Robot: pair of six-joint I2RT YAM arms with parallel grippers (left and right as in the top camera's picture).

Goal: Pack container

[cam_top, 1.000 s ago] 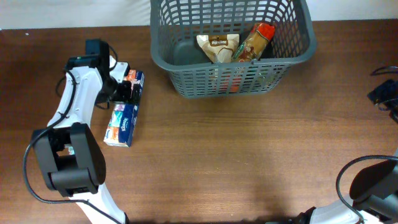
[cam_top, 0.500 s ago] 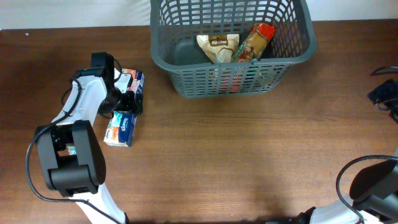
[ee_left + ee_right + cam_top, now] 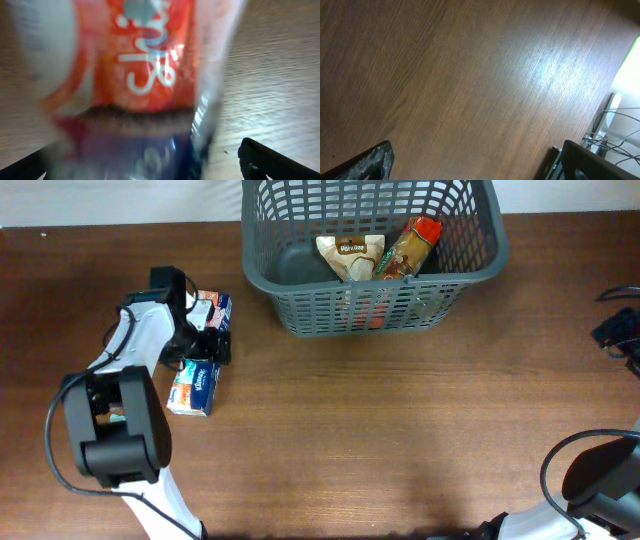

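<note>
The container (image 3: 372, 306), a dark grey lattice basket, sits at the top centre of the overhead frame, its far edge cut off by the top border. Two things lie in it side by side: a pale pouch with a dark label (image 3: 350, 254) and, to its right, a brown-orange packet with a red end (image 3: 409, 246), leaning against the far-right wall.

Out to the left, well apart from the basket, a long tissue pack (image 3: 196, 387) printed orange and blue lies on the wooden table (image 3: 400, 430). The left gripper (image 3: 210, 338) is down over the upper half of that pack. In the left wrist view the pack (image 3: 150, 65) fills the frame, blurred, and the dark fingers (image 3: 267, 160) show only at the bottom corners, spread wide with a strip of wood visible between the right one and the pack.

The right gripper (image 3: 475, 150) hangs over bare table, fingers far apart and empty, with cables (image 3: 615, 127) at the right edge.
</note>
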